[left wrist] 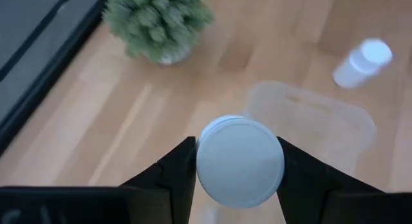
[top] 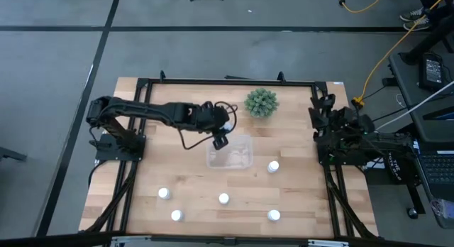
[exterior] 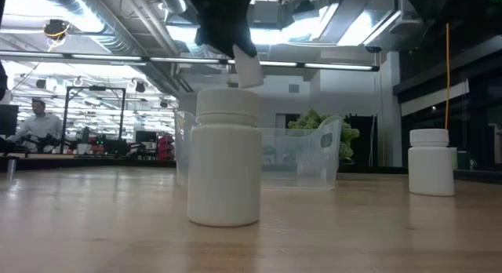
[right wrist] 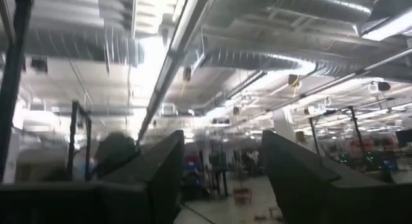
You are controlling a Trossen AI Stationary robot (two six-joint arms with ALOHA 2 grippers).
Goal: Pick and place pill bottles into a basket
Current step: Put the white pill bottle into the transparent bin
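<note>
Left hand (left wrist: 235,163) is clamped on a pill bottle (left wrist: 239,161), held in the air over the upper-left edge of the clear basket (top: 240,159) at centre frame in the high view. In the low view the held bottle shows below the gripper. Five more bottles stand on the worktop (top: 142,183) (one right of the basket, four along the lower part). Right hand (right wrist: 222,176) is parked at the right edge, pointing up at the ceiling; fingers apart, gripping nothing.
</note>
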